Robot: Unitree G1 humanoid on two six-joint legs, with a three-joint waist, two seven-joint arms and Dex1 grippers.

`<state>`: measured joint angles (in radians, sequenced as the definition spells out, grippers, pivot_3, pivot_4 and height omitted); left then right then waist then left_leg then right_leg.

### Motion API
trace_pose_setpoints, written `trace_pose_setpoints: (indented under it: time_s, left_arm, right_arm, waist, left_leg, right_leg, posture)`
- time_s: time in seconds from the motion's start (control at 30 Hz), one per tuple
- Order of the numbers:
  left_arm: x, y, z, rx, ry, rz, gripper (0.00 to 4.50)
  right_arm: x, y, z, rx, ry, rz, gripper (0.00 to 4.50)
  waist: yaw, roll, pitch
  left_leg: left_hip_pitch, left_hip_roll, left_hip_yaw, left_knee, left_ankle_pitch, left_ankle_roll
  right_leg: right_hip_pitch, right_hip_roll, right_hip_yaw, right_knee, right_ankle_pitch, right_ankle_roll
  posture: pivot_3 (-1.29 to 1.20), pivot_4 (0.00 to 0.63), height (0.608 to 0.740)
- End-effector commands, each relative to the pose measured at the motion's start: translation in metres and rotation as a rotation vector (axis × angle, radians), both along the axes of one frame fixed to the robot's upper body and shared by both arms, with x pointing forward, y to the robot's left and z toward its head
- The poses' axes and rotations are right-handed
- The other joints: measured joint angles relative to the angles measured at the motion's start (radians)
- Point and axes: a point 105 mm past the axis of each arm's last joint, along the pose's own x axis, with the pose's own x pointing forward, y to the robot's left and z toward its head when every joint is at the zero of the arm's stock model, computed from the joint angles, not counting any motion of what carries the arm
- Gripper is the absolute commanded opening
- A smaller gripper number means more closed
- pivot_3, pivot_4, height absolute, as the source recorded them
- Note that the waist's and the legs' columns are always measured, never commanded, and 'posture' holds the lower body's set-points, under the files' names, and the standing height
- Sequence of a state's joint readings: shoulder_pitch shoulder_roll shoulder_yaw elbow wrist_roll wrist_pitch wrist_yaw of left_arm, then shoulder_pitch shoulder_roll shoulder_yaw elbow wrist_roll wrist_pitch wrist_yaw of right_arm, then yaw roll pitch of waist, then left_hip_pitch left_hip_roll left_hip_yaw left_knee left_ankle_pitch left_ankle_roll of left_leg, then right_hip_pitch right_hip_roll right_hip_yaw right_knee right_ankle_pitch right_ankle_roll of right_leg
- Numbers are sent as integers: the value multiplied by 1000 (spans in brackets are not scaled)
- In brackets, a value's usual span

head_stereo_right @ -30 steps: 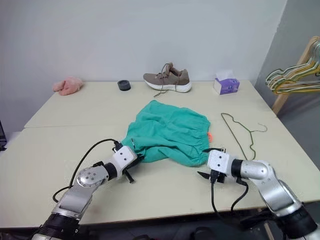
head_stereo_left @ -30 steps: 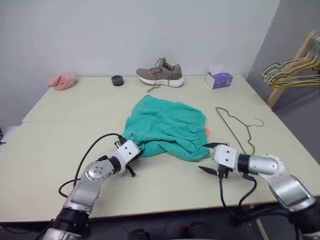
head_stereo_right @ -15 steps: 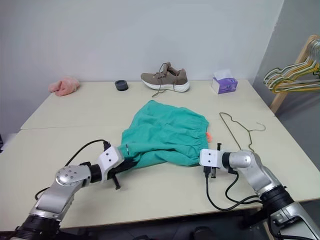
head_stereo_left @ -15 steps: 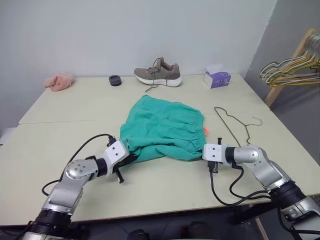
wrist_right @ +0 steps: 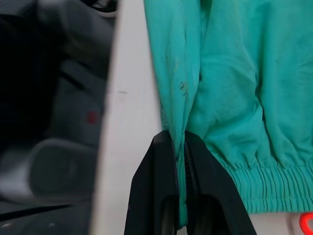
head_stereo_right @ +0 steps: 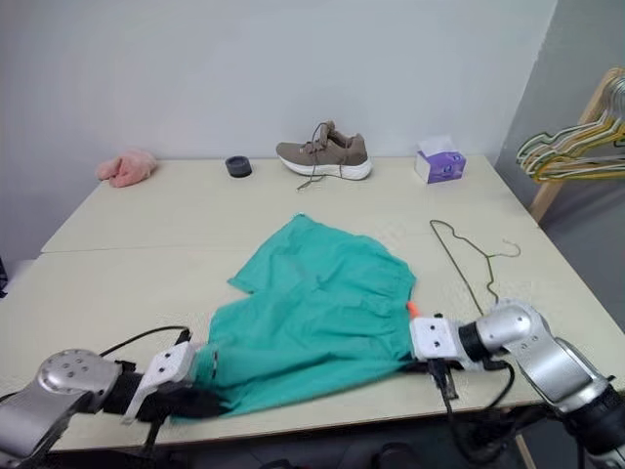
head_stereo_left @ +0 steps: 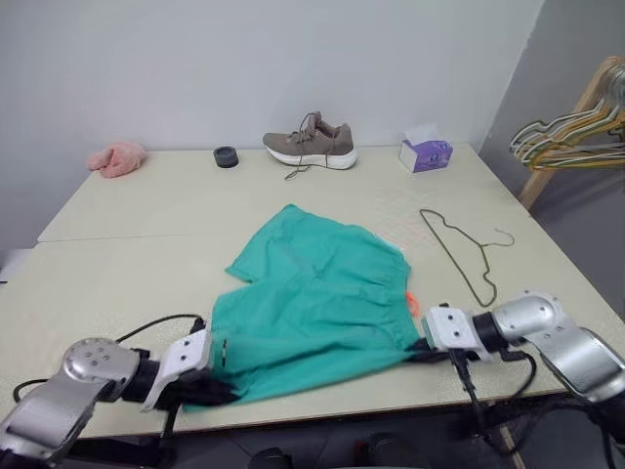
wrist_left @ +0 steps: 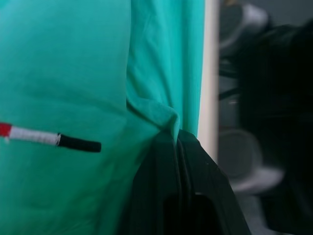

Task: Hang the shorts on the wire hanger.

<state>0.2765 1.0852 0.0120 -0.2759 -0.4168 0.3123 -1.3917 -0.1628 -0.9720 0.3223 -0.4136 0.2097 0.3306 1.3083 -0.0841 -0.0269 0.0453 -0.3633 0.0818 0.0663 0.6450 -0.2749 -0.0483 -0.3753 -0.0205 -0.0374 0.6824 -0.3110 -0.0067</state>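
The teal-green shorts (head_stereo_left: 312,303) lie spread flat on the table, drawn down to its near edge, with a small orange tag (head_stereo_left: 412,303) on their right side. My left gripper (head_stereo_left: 210,389) is shut on the shorts' near-left corner; in the left wrist view the fabric (wrist_left: 73,73) is pinched between its fingertips (wrist_left: 168,142). My right gripper (head_stereo_left: 422,347) is shut on the near-right corner by the gathered waistband (wrist_right: 264,188). The wire hanger (head_stereo_left: 459,244), thin and dark, lies flat on the table to the right of the shorts, apart from them.
Along the back of the table (head_stereo_left: 117,254) stand a brown shoe (head_stereo_left: 311,142), a purple tissue box (head_stereo_left: 426,154), a small black ring (head_stereo_left: 227,156) and a pink fluffy cloth (head_stereo_left: 115,158). A bunch of yellow-green and silver hangers (head_stereo_left: 571,132) hangs off to the right.
Both grippers have pulled back to the table's near edge, dragging the shorts with them and spreading them flat. The right gripper, open a second ago, has shut on the shorts.
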Motion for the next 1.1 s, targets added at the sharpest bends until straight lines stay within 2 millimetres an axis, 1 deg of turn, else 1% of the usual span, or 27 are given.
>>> trace_pose_setpoints:
  time_s: [0.03,0.1,0.17,0.2,0.23,0.3,0.33,0.37,0.4,0.5,0.53,0.63,0.7,0.73,0.77,0.83,0.9,0.93,1.0,1.07,1.1]
  left_arm:
    - [-17,1,8,6,54,-48,0]
    - [-22,-1,6,4,64,-56,0]
    - [-21,-2,2,11,31,-53,0]
    - [-22,-3,0,13,27,-54,0]
    - [-24,-4,0,4,51,-51,0]
    - [-24,-7,1,-13,69,-24,421]
    - [-25,-8,2,-23,87,-16,631]
    - [-27,-8,3,-27,100,-17,939]
    - [-29,-9,4,-32,116,-19,1220]
    - [-32,-11,9,-59,135,-13,2158]
    - [-31,-12,11,-74,137,-2,2405]
    - [-21,-20,27,-179,141,68,3322]
    - [-13,-24,37,-228,130,109,3928]
    - [-8,-25,41,-246,114,127,4221]
    - [2,-27,46,-272,65,157,4493]
    - [28,-32,58,-317,-65,237,4493]
    - [59,-37,71,-357,-218,323,4493]
    - [75,-38,77,-362,-296,367,4493]
    - [102,-40,90,-384,-404,455,4493]
    - [124,-42,103,-394,-511,498,4493]
    - [131,-45,109,-410,-518,506,4493]
  right_arm:
    - [-10,-8,10,-23,26,3,30]
    - [-13,-6,6,-23,33,3,30]
    - [-12,-2,4,-9,23,-4,30]
    - [-8,0,3,-3,-1,-20,30]
    - [-11,1,4,2,20,-10,30]
    - [-14,3,6,13,32,7,0]
    - [-16,3,7,12,42,22,284]
    - [-18,3,8,10,47,32,607]
    - [-20,3,9,10,56,40,836]
    - [-25,3,14,22,78,68,1877]
    - [-26,4,16,31,91,76,2129]
    - [-31,8,32,120,178,55,3123]
    - [-27,13,44,195,205,6,3797]
    - [-21,15,51,239,211,-39,4149]
    - [-8,16,57,291,192,-109,4469]
    - [21,13,71,400,133,-266,4469]
    - [56,2,84,492,27,-468,4469]
    - [73,-8,88,523,-29,-575,4469]
    - [98,-31,89,547,-111,-766,4469]
    - [118,-61,80,472,-218,-952,4469]
    - [126,-77,75,422,-282,-1040,4469]
  waist:
    - [0,0,0]
    - [0,0,0]
    - [0,0,0]
    - [0,0,-1]
    - [0,0,-2]
    - [0,1,-2]
    - [0,1,-3]
    - [0,1,-3]
    - [0,1,-3]
    - [0,1,-3]
    - [0,1,-3]
    - [0,1,-3]
    - [0,1,-3]
    - [0,1,-3]
    - [0,0,-3]
    - [1,0,-3]
    - [2,-1,-4]
    - [4,-1,-4]
    - [11,-2,-5]
    - [18,-2,-6]
    - [20,-2,-6]
  left_leg:
    - [0,0,0,0,0,0]
    - [2,0,0,0,0,0]
    - [4,0,-1,0,0,0]
    - [5,0,-2,0,0,0]
    - [6,0,-2,0,0,0]
    - [6,0,-3,0,0,0]
    - [6,0,-3,0,0,0]
    - [6,0,-2,0,0,0]
    - [5,0,-2,0,0,0]
    - [1,0,-2,0,0,0]
    - [1,0,-2,0,0,0]
    - [1,0,-2,0,0,0]
    - [1,0,-2,0,0,0]
    - [2,0,-3,1,0,0]
    - [3,0,-4,1,0,0]
    - [4,-1,-4,1,0,0]
    - [3,-2,-6,2,1,1]
    - [3,-2,-6,2,1,2]
    - [2,-3,-6,3,2,2]
    - [1,-4,-5,3,2,3]
    - [0,-4,-5,3,2,3]
  right_leg:
    - [0,0,0,0,0,0]
    - [0,0,0,0,0,0]
    - [-1,0,0,1,1,-1]
    - [-1,0,-1,1,1,-1]
    - [-1,0,0,1,1,-1]
    - [-1,0,-1,1,1,-1]
    - [-1,1,0,1,1,-1]
    - [-1,1,0,1,1,-1]
    - [-1,1,0,1,1,-1]
    - [0,1,1,0,1,-1]
    - [0,1,1,0,1,-1]
    - [0,1,0,0,1,-1]
    - [0,1,0,0,1,-1]
    - [1,1,0,0,1,-1]
    - [2,1,0,0,1,-1]
    - [3,1,0,1,1,-1]
    - [4,2,0,1,4,-1]
    - [4,2,0,1,5,-1]
    - [4,2,1,1,6,0]
    - [4,2,2,0,7,-1]
    - [3,2,3,0,8,-3]
  posture:
    - [-104,0,740]
    - [-105,0,740]
    - [-105,0,740]
    - [-104,0,740]
    - [-105,0,740]
    - [-105,0,740]
    - [-103,0,740]
    - [-103,0,740]
    - [-102,0,740]
    - [-100,0,740]
    - [-99,0,740]
    - [-99,0,740]
    - [-96,0,740]
    - [-95,0,740]
    - [-94,0,740]
    - [-92,0,740]
    - [-91,0,740]
    - [-92,0,740]
    - [-100,0,740]
    - [-112,0,740]
    - [-116,0,740]
